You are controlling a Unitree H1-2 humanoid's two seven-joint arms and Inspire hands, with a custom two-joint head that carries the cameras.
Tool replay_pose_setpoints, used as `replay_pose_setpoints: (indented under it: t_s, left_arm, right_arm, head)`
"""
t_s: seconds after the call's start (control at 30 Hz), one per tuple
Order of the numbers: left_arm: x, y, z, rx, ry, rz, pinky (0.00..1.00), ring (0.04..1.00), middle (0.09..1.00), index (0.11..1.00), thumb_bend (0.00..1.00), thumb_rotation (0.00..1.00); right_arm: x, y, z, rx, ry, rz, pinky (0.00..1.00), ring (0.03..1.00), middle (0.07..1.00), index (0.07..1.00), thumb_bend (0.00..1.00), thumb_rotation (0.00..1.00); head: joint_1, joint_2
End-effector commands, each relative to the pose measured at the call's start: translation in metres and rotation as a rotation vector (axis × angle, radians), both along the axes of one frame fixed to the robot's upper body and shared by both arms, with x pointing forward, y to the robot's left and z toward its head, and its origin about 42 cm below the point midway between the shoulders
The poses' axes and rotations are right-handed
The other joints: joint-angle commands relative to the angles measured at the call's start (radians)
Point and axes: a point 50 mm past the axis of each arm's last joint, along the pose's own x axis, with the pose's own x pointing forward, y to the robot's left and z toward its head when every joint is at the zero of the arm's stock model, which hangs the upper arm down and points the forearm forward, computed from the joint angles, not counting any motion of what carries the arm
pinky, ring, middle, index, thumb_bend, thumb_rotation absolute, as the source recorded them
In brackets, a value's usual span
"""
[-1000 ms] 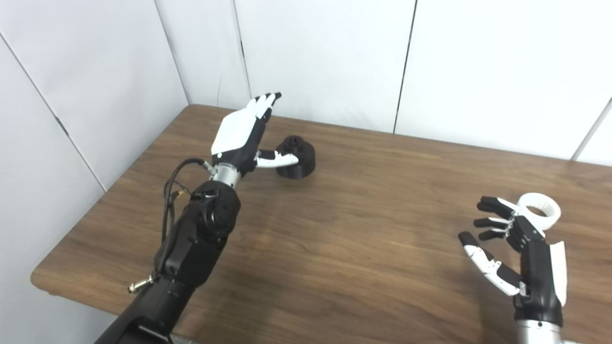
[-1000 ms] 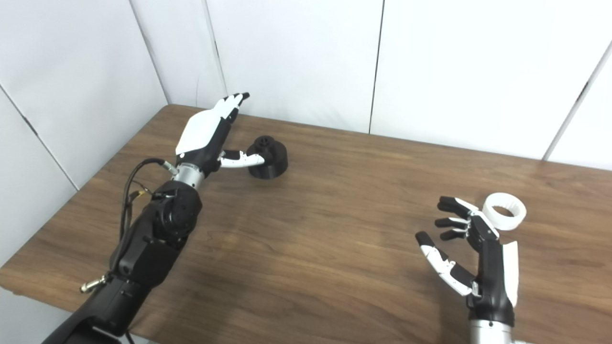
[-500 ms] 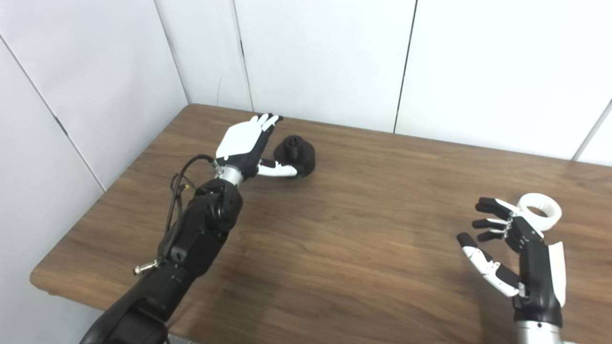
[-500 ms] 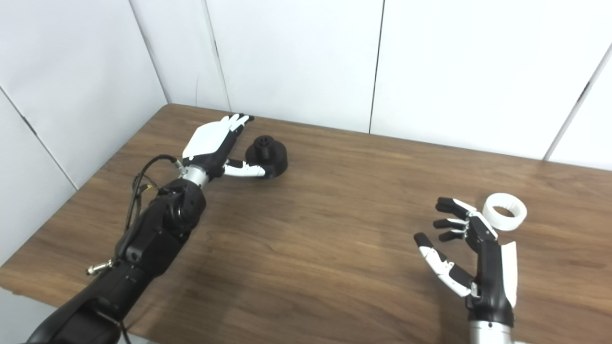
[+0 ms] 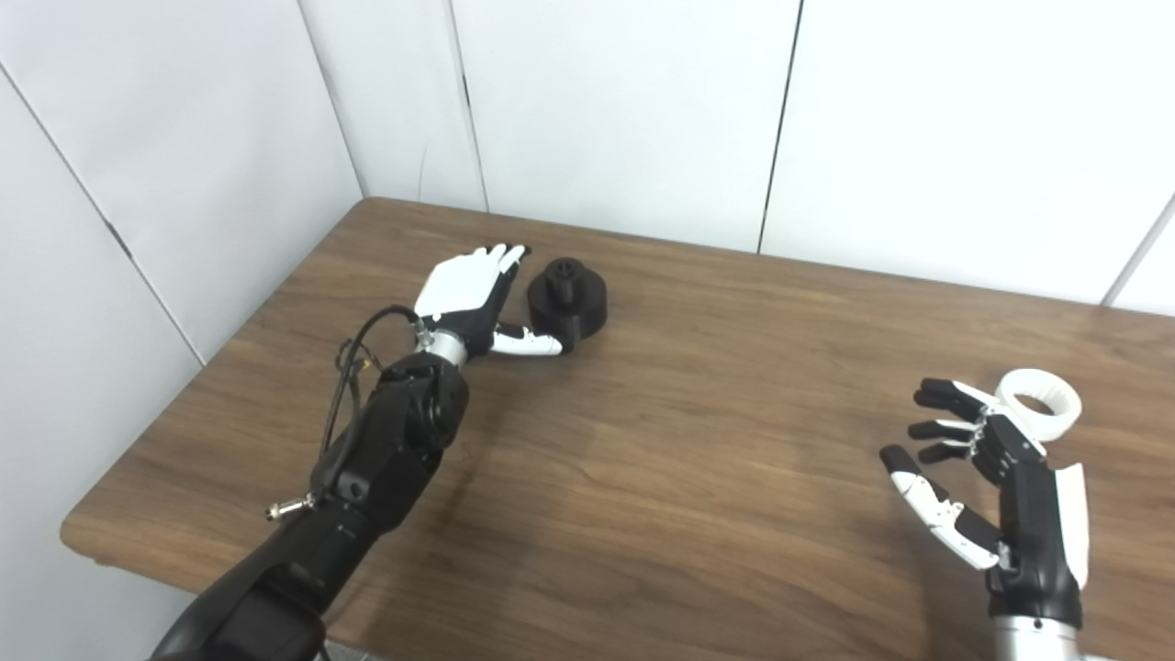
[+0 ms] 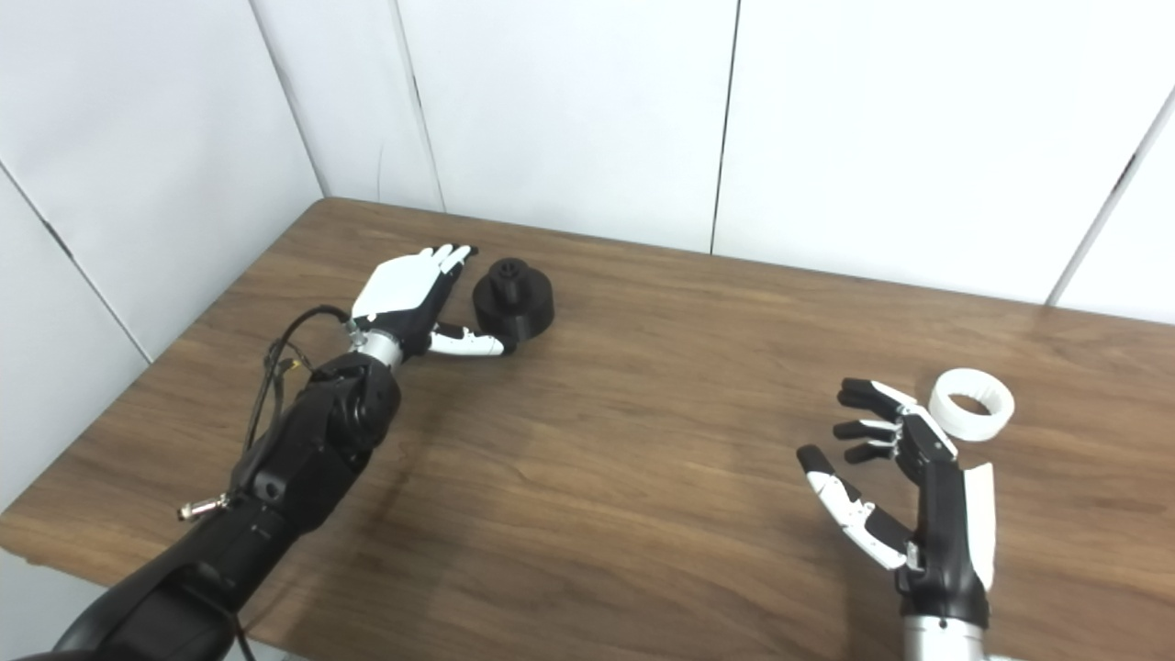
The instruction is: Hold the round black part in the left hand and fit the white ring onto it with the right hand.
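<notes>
Wooden surface (image 5: 643,441) seen from above, backed by white wall panels (image 5: 624,110). The round black part (image 5: 567,304), a squat cylinder with a smaller knob on top, stands upright on the surface near the far left corner. The left hand (image 5: 470,296) lies low just beside it on its left, fingers straight and spread, thumb reaching along the near side of the part at its base; the hand is open and grips nothing. The white ring (image 6: 970,416) lies flat on the surface at the right, well apart from the black part. The right hand (image 6: 909,496) hovers near the ring, on its near left side, fingers loosely curled and apart, empty, not touching the ring
</notes>
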Motion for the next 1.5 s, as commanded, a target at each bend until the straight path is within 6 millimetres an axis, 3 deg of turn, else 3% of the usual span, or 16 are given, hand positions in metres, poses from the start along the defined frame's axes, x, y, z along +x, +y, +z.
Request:
replay_pose_setpoints:
  t_s: [0.0,0.47,0.83,1.3,1.47]
  left_arm:
    - [0.016,0.011,0.034,0.051,-0.102,0.013,1.0,1.0,1.0,0.975,1.0,0.59]
    - [0.022,0.01,0.02,0.036,-0.073,0.029,1.0,1.0,1.0,0.948,1.0,0.62]
    - [0.031,-0.002,0.015,-0.006,-0.064,0.006,1.0,1.0,1.0,0.861,1.0,0.56]
    - [0.035,-0.025,0.003,-0.066,-0.03,-0.027,1.0,1.0,1.0,0.862,1.0,0.57]
    - [0.036,-0.031,-0.001,-0.129,-0.034,-0.037,1.0,1.0,1.0,0.859,1.0,0.53]
  right_arm:
    - [-0.013,-0.011,-0.019,-0.024,0.07,-0.028,0.47,0.584,0.692,0.703,0.61,0.3]
    - [-0.014,-0.014,-0.017,-0.027,0.075,-0.03,0.47,0.576,0.676,0.694,0.6,0.27]
    - [-0.017,-0.014,-0.014,-0.038,0.075,-0.037,0.47,0.579,0.677,0.695,0.59,0.28]
    - [-0.018,-0.013,-0.012,-0.031,0.082,-0.043,0.45,0.553,0.656,0.693,0.59,0.29]
    - [-0.02,-0.015,-0.011,-0.028,0.078,-0.045,0.45,0.558,0.666,0.692,0.58,0.26]
  head:
    - [-0.001,0.001]
    - [0.0,0.005]
    - [-0.008,0.013]
    - [-0.024,0.025]
    - [-0.029,0.03]
